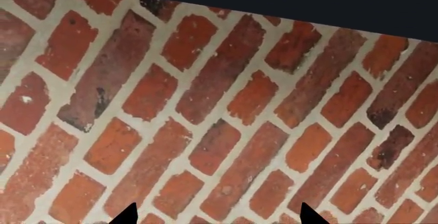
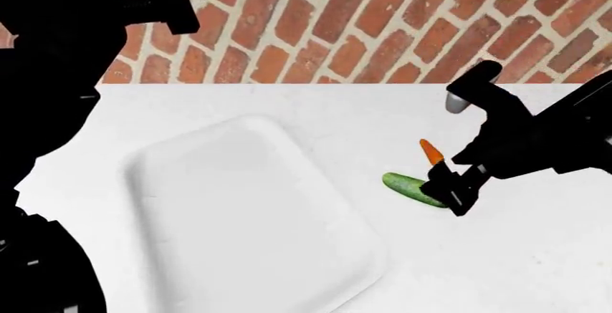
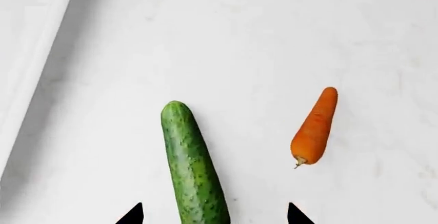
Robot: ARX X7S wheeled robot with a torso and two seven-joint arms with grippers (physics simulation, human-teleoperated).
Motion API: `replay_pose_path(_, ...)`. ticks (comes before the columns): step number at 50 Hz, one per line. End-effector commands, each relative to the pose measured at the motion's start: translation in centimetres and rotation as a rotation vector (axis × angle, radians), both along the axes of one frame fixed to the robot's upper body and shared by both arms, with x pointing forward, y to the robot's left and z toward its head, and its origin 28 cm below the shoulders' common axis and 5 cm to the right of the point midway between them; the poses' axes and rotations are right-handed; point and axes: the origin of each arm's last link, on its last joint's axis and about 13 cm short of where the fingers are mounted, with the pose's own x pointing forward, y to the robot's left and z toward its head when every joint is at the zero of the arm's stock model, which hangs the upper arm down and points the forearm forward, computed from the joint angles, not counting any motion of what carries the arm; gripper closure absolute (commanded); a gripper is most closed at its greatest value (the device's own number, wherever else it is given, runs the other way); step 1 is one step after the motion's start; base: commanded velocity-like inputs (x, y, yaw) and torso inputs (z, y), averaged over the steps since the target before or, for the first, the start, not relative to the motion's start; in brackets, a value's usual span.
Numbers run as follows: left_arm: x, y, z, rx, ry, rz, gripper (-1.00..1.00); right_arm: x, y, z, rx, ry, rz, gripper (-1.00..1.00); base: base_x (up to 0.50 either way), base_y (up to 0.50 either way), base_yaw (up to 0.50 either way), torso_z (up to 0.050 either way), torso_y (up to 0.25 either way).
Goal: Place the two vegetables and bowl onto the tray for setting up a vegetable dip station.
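Fingertips of the right gripper [image 3: 213, 215] show in its wrist view as two dark points spread wide apart, one on each side of the green cucumber [image 3: 193, 165], and neither touches it. From the head view the same gripper [image 2: 452, 193] hangs low over the white table [image 2: 535, 256], its tip at the cucumber's [image 2: 413, 188] nearer end. That cucumber lies flat on the table, its skin bumpy and speckled, and part of its length is hidden under the gripper. Just beside it, apart and not touching, lies the smaller orange carrot [image 3: 315, 126], tapered, with its stubby stem end pointing toward the gripper. In the head view the carrot [image 2: 431, 152] sits a little farther from the robot than the cucumber does.

To the left of both vegetables rests the flat white tray [image 2: 239, 227], rectangular with rounded corners and a low rim, turned at a slant on the table (its edge [image 3: 31, 65] also shows in the right wrist view). Nothing lies on it. No bowl shows in any view.

Raised high at the left, the left gripper [image 1: 215, 218] faces the brick wall [image 1: 219, 111]; its two dark tips stand well apart with only brick between them, holding nothing.
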Motion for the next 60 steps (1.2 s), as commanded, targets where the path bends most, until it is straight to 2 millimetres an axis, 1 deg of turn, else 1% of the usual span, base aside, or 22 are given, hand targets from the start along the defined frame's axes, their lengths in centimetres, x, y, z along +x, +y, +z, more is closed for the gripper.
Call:
replay_pose_path(1,0.1,0.0,-0.2,-0.009,0.001,0.001,-1.0,0.9,0.5,-3.3,0.013,0.049,0.016,-1.0,0.0,0.0,0.0,0.0,0.0)
replay_pose_path(5,0.1,0.1,-0.2,-0.007,0.001,0.006,-1.0,0.7,0.5,-5.0,0.009,0.088,0.017,-1.0,0.0,0.0,0.0,0.0,0.0)
replay_pose_path(8,0.0,0.1,-0.3,-0.005,0.003,0.007,-1.0,0.7,0.4,-5.4,0.012,0.095,0.013,-1.0,0.0,0.0,0.0,0.0,0.0)
replay_pose_path(22,0.0,0.1,-0.2,0.002,0.002,0.007,-1.0,0.3,0.2,-6.0,-0.036,0.15,0.009,-1.0,0.0,0.0,0.0,0.0,0.0)
replay_pose_path(23,0.0,0.1,-0.2,0.002,0.002,0.008,-1.0,0.2,0.2,-6.0,-0.038,0.15,0.015,1.0,0.0,0.0,0.0,0.0,0.0)
replay_pose_path(29,0.1,0.1,-0.4,0.006,0.005,0.008,-1.0,0.1,0.1,-5.9,-0.03,0.15,0.023,1.0,0.0,0.0,0.0,0.0,0.0)
replay_pose_path(35,0.2,0.1,-0.5,0.006,0.007,0.007,-1.0,0.0,-0.1,-5.4,-0.03,0.107,0.041,1.0,0.0,0.0,0.0,0.0,0.0)
replay_pose_path(38,0.2,0.1,-0.5,0.004,0.007,0.008,-1.0,-0.3,0.2,-4.7,-0.011,0.054,0.072,1.0,0.0,0.0,0.0,0.0,0.0)
replay_pose_path(40,0.1,0.1,-0.5,0.004,0.007,0.008,-1.0,-0.6,0.5,-3.4,0.024,-0.019,0.099,1.0,0.0,0.0,0.0,0.0,0.0)
replay_pose_path(41,0.1,0.1,-0.5,0.004,0.007,0.007,-1.0,-0.7,0.5,-3.1,0.027,-0.035,0.097,1.0,0.0,0.0,0.0,0.0,0.0)
replay_pose_path(46,0.0,0.2,-0.6,0.003,0.007,0.008,-1.0,-2.0,0.2,-1.2,0.042,-0.13,0.113,1.0,0.0,0.0,0.0,0.0,0.0)
replay_pose_path(52,-0.2,0.2,-0.4,0.003,0.004,0.006,-1.0,-3.4,0.4,-0.1,0.066,-0.185,0.139,1.0,0.0,0.0,0.0,0.0,0.0)
replay_pose_path(54,-0.3,0.2,-0.4,0.003,0.002,0.006,-1.0,-3.8,0.6,0.3,0.073,-0.199,0.167,1.0,0.0,0.0,0.0,0.0,0.0)
replay_pose_path(57,-0.3,0.1,-0.4,0.004,0.002,0.005,-1.0,-4.7,1.6,0.7,0.108,-0.225,0.245,1.0,0.0,0.0,0.0,0.0,0.0)
replay_pose_path(60,-0.3,0.0,-0.3,0.003,0.002,0.003,-1.0,-5.4,2.5,0.5,0.113,-0.209,0.307,1.0,0.0,0.0,0.0,0.0,0.0)
